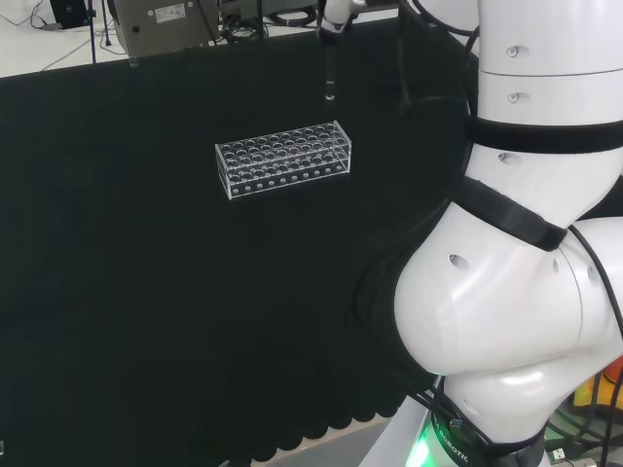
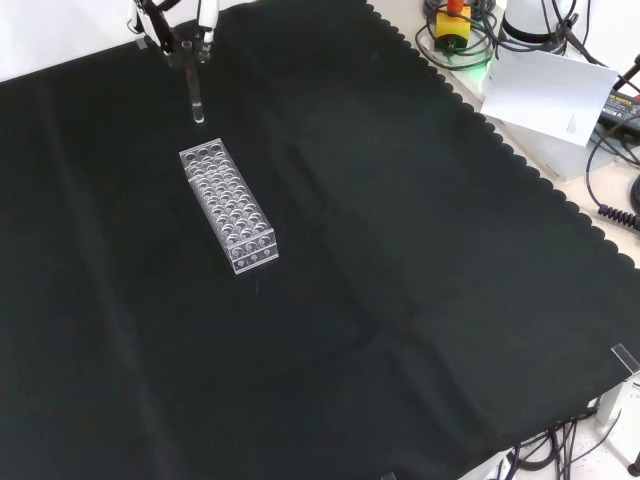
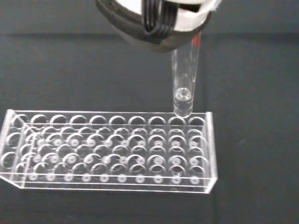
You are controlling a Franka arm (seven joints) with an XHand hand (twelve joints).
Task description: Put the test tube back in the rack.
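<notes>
I see even, diffuse overhead light, with no hard shadows on the black cloth [image 2: 400, 260], which shows soft sheen along its folds. The arm's white links [image 1: 526, 292] reflect brightly in the head view. In the wrist view, the clear rack [image 3: 112, 149] is sharp with small glints; the hand [image 3: 154, 18] is blurred.

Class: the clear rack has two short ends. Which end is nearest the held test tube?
In the front view, the rack's upper-left end; the test tube hangs from the hand just beyond it.
</notes>
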